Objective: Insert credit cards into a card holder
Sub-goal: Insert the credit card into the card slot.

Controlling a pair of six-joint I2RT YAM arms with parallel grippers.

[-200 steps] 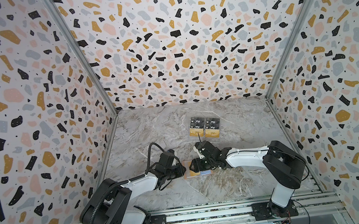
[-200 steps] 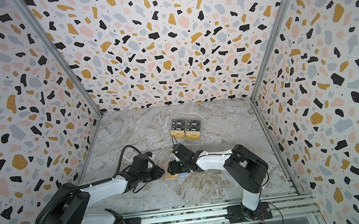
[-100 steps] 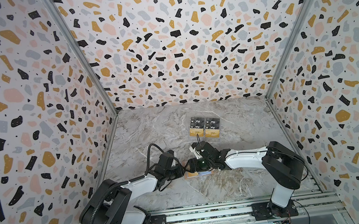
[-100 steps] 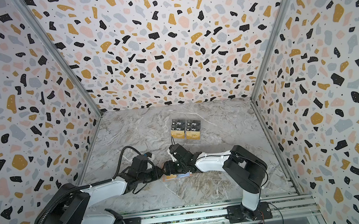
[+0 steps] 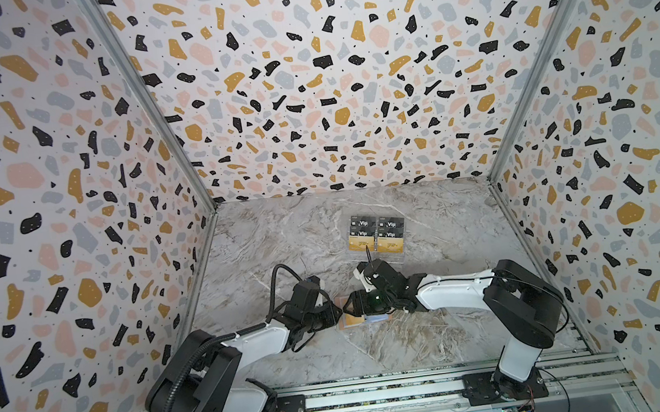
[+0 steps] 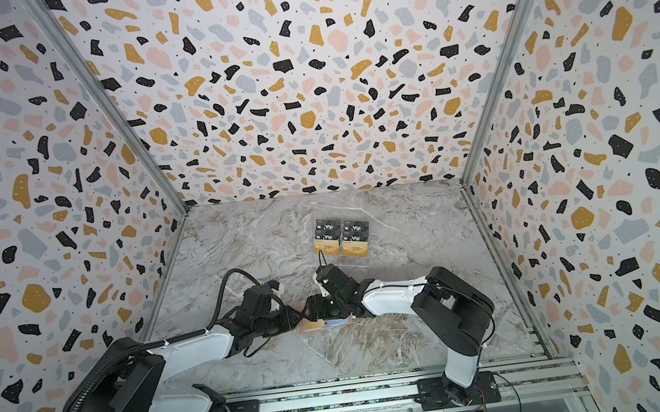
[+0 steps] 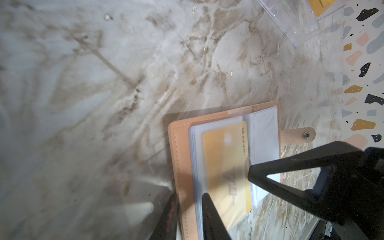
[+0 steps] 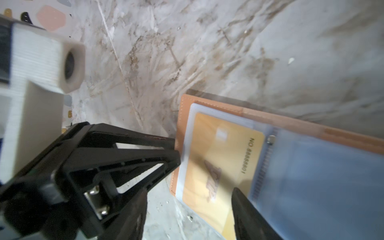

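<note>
In the wallet [image 7: 180, 155], held by the left pincer [image 8: 177, 151], a card [image 7: 224, 162] has been pushed nearly home by the wide right pincer [image 8: 190, 195].

Both arms stretch low toward each other; left gripper [image 8: 177, 151] pinches the card holder [image 7: 178, 145], right gripper [image 8: 189, 191] spread wide.

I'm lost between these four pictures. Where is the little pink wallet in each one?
In a top view: the card holder lies just below the picture's middle.
In a top view: same place.
Left wrist: lower middle, lying open.
Right wrist: right half, lying open.
Shared landmark: the gold card in its clear sleeve.
</note>
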